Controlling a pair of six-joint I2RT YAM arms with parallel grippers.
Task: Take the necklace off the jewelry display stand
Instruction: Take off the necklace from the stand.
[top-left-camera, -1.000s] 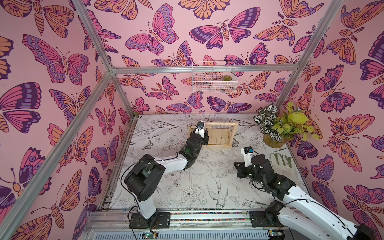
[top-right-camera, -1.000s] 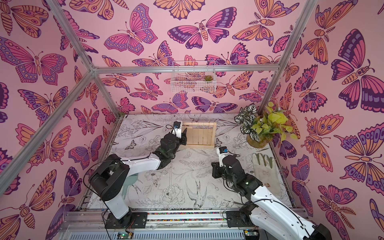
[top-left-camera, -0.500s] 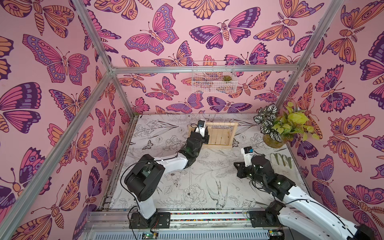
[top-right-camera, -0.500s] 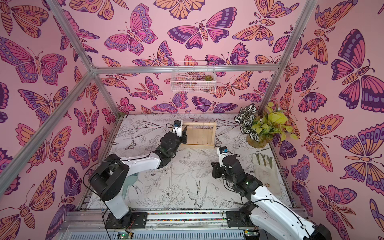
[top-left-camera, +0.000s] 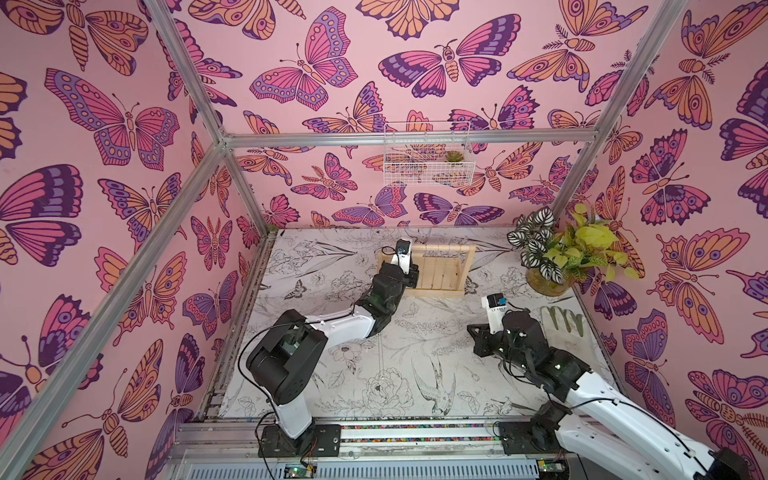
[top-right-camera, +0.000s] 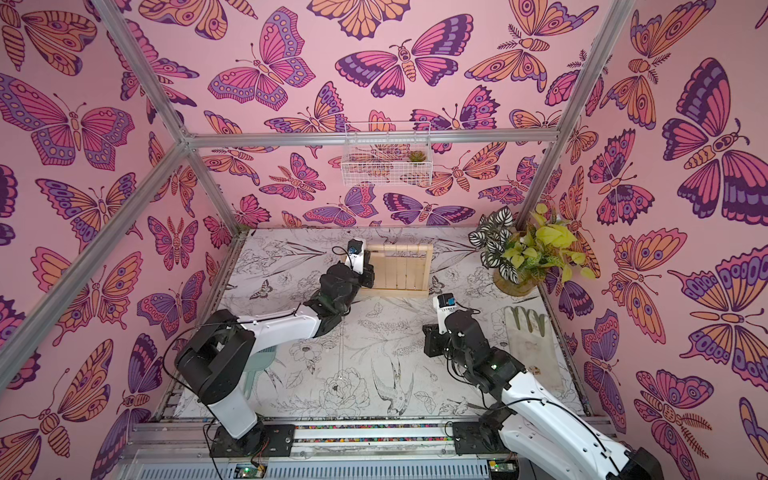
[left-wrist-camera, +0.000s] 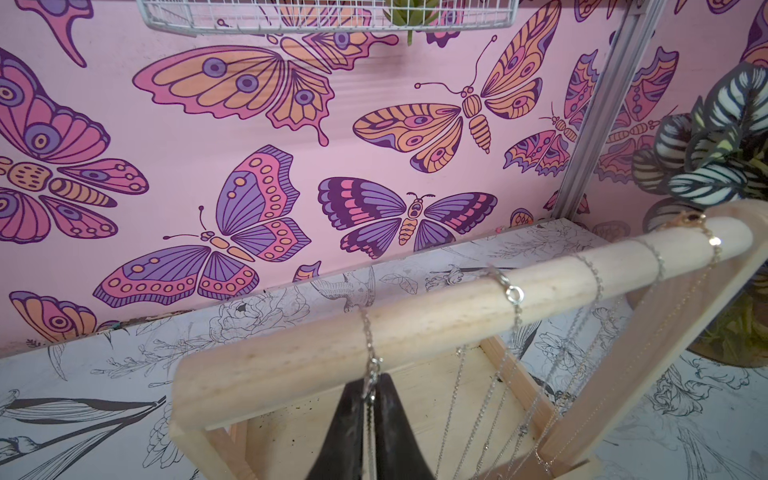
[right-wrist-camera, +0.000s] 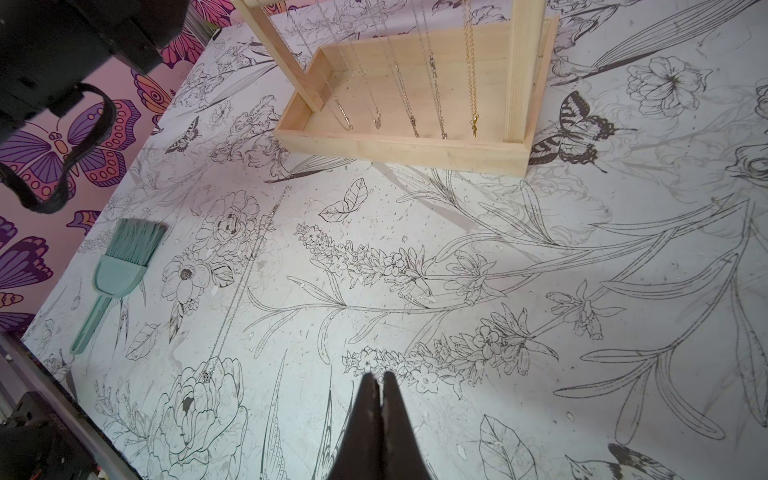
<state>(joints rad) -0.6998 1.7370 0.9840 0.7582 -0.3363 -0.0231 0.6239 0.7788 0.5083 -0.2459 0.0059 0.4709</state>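
White wire basket (top-left-camera: 428, 166) hung on the back wall, small succulent (top-left-camera: 454, 156) inside at its right end. Leafy potted plant (top-left-camera: 561, 249) in the table's (top-left-camera: 415, 345) far right corner. Pale glove (top-left-camera: 563, 318) flat by the right edge, fingers toward the plant. Teal hand brush (right-wrist-camera: 120, 266) near the left edge.

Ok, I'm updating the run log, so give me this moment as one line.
left tool: shut on necklace | necklace: draped over jewelry display stand | right tool: shut, empty
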